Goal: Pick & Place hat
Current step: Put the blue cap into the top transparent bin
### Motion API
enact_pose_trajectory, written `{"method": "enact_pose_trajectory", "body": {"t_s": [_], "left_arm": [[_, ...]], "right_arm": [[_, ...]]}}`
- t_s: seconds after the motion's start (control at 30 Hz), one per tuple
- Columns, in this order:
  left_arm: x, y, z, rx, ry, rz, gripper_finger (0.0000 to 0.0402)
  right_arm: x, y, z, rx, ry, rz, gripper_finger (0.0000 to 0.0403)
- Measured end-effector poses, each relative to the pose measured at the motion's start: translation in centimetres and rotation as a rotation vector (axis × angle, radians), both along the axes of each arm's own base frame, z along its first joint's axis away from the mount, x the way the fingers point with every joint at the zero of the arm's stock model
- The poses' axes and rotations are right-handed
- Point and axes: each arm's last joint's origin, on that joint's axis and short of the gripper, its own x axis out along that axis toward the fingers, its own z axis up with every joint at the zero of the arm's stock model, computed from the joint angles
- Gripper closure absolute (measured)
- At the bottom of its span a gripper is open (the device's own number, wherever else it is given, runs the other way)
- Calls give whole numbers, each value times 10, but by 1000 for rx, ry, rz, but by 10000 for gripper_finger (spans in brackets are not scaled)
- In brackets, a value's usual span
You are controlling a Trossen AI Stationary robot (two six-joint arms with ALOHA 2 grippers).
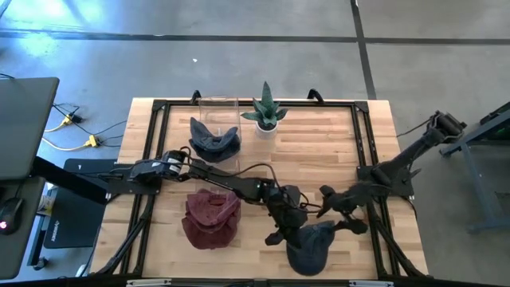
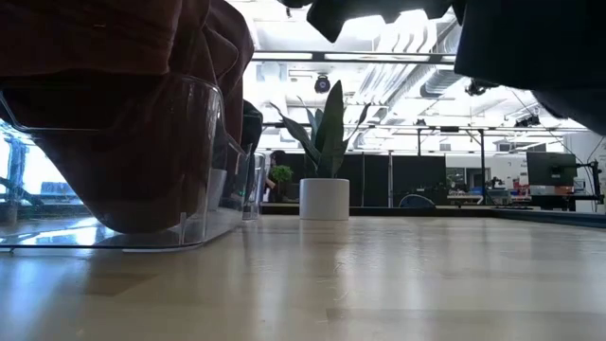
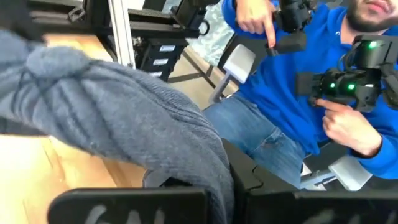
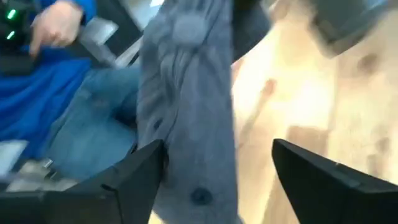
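Grey hat (image 1: pixel 312 247) near table's (image 1: pixel 374 135) front edge, pinched by closed left gripper (image 1: pixel 288 231), right gripper (image 1: pixel 341 209) spread wide beside it, nothing held.

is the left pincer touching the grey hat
Touching. The left wrist view shows the grey hat draped right onto the shut left pincer; the high view puts that pincer at the hat too.

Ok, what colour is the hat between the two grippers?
Grey-blue baseball cap, with sewn panels; the left wrist view shows it best.
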Motion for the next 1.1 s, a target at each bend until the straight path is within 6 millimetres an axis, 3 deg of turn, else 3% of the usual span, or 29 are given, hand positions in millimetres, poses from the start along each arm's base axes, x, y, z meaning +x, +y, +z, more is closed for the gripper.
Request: {"method": "enact_pose_trajectory", "body": {"t_s": [0.23,0.4,0.53,0.7,0.97,1.1], "left_arm": [[-2,1,-4,32,37,-3,400],[-4,1,-8,45,85,-4,401],[-3,0,-6,29,57,-23,401],[-1,-3,7,-50,-65,-137,401],[0,-5,21,-99,-222,-214,401],[1,-5,28,-104,-311,-218,393]], "right_arm": [[20,10,-16,105,52,251,93],[24,29,-15,260,3,506,107],[24,39,-6,346,-63,575,131],[21,46,3,394,-124,569,198],[18,50,12,393,-276,595,380],[18,51,8,359,-278,594,382]]}}
